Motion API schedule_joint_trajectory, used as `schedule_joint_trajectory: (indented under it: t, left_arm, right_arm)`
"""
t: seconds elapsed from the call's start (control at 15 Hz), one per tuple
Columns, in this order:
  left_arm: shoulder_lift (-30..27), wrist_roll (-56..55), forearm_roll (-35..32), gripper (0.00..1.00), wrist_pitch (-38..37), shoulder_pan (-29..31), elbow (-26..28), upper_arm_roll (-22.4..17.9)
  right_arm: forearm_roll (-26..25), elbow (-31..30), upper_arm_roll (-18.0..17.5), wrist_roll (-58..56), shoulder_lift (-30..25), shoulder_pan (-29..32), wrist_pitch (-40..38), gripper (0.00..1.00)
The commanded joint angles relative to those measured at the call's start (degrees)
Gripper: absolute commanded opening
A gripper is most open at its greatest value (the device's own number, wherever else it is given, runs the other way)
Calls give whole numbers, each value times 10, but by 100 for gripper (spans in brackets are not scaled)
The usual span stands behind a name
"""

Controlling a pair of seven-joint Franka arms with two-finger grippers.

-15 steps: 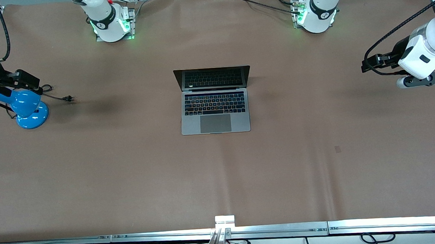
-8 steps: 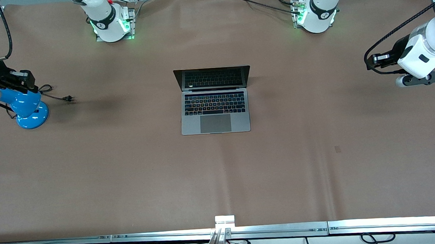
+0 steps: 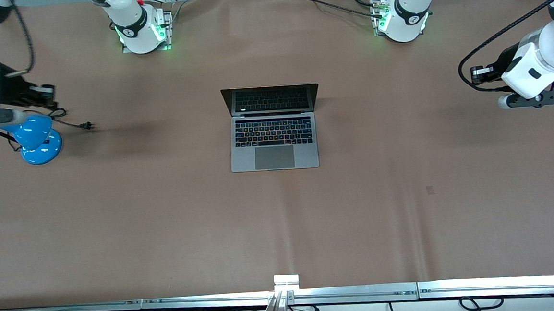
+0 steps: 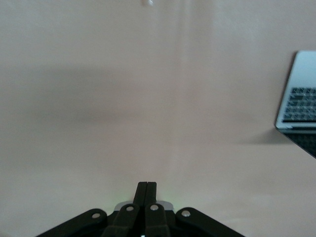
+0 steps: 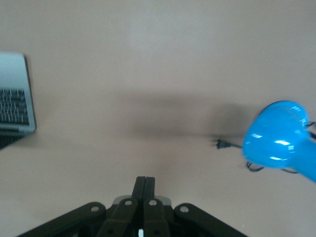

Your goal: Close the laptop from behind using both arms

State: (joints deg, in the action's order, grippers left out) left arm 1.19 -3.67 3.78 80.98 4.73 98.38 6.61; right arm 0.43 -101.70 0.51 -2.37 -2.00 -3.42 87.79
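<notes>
The space-grey laptop lies open in the middle of the table, its dark screen upright and its keyboard toward the front camera. It shows at the edge of the left wrist view and of the right wrist view. My left gripper hangs over bare table at the left arm's end, shut and empty. My right gripper hangs over the table at the right arm's end, just above the blue lamp, shut and empty. Both are well away from the laptop.
A blue desk lamp stands at the right arm's end of the table, its cord and plug lying toward the laptop. The lamp also shows in the right wrist view. A brown cloth covers the table.
The right gripper has moved down a little. The left gripper has drifted slightly the same way. The laptop has not moved.
</notes>
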Motion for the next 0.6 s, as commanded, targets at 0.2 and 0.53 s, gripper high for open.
schedule_joint_trajectory:
  t: [0.2,0.53]
  left_arm:
    - [-10,6,120,1,22,-3,97,79]
    - [-53,-60,242,1,189,-2,262,223]
  right_arm:
    - [94,-52,-1,3,29,-90,-2,0]
    - [155,-110,-2,36,28,-217,47,0]
